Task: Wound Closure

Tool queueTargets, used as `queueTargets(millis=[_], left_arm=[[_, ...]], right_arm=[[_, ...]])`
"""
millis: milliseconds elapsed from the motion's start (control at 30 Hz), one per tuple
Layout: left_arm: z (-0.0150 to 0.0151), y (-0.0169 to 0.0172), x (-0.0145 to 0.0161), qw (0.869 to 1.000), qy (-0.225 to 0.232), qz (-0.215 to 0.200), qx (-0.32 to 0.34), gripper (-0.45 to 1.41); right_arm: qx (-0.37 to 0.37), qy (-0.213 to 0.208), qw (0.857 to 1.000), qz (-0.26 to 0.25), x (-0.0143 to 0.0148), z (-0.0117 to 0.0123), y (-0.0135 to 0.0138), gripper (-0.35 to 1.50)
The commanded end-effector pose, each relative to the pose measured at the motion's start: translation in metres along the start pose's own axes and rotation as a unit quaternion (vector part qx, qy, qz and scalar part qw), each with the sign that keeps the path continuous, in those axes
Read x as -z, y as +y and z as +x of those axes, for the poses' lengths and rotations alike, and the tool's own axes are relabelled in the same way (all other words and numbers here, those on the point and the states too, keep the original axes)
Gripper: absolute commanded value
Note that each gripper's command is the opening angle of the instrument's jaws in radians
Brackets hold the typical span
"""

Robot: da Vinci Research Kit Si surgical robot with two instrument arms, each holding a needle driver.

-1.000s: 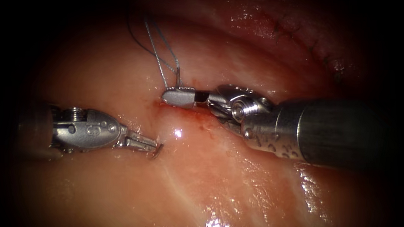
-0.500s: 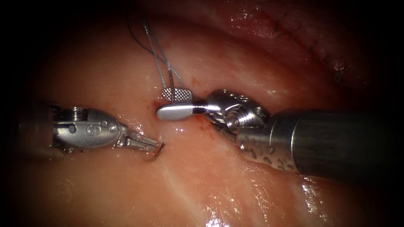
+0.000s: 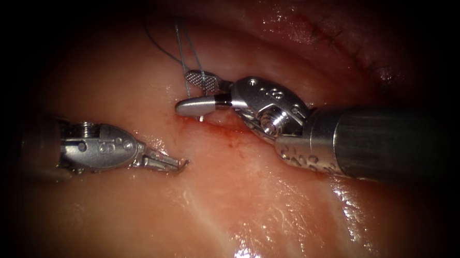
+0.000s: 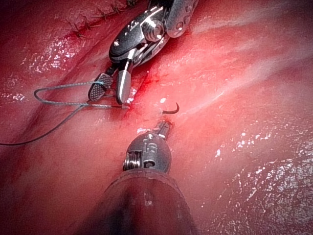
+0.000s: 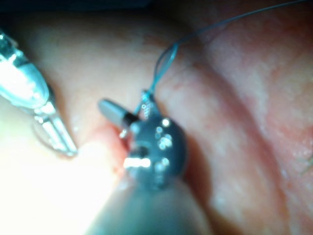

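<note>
Two tools work over one broad slab of tissue (image 3: 233, 211), glistening and pale pink, and the cut (image 3: 214, 129) in it serves as the landmark for everything else. The right pincer (image 3: 189, 92), on its thick shaft, reaches in from the right of the cut and sits just above the cut's upper end; its jaws are spread apart, one smooth jaw lying low near the tissue and the ridged jaw lifted above it. The left pincer (image 3: 174, 164) lies to the left of the cut, low on the tissue, its jaws pressed together and pinching the thread close to the needle (image 3: 182, 165). In the left wrist view the needle (image 4: 171, 109) shows as a small dark hook curving free beyond the left pincer (image 4: 164, 128), above the tissue surface rather than buried in it, close beside the cut. The thread (image 3: 185, 53) rises in two strands from the cut's upper end, passing between the spread jaws of the right pincer, and loops away beyond the cut. Red fluid (image 3: 225, 137) stains the cut's edges.
</note>
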Motion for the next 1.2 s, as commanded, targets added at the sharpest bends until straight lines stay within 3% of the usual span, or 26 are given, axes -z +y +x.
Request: queueTargets(millis=[33, 67, 100, 633, 1067, 1200], left_arm=[[-0.0005, 0.0003, -0.0009, 1.000, 0.000, -0.002, 0.001, -0.38], [-0.0005, 0.0004, -0.0009, 1.000, 0.000, -0.002, 0.001, -0.38], [-0.0006, 0.0004, -0.0008, 1.000, 0.000, -0.002, 0.001, -0.38], [-0.0007, 0.0005, -0.0007, 1.000, 0.000, -0.002, 0.000, -0.38], [-0.0007, 0.0006, -0.0007, 1.000, 0.000, -0.002, 0.000, -0.38], [-0.0006, 0.0009, -0.0007, 1.000, 0.000, -0.002, 0.000, -0.38]], right_arm=[[-0.001, -0.007, 1.000, 0.004, -0.0004, -0.0008, 0.0000, 0.22], [-0.001, -0.010, 1.000, 0.005, -0.0003, -0.0008, 0.0000, -0.25], [0.000, -0.017, 1.000, 0.007, 0.0000, -0.0008, 0.0001, -0.35], [-0.087, -0.045, 0.995, 0.018, 0.0011, -0.0023, -0.0012, -0.35], [-0.206, -0.040, 0.976, 0.065, 0.0011, -0.0038, -0.0017, -0.35], [-0.212, -0.032, 0.973, 0.086, 0.0011, -0.0038, -0.0021, -0.35]])
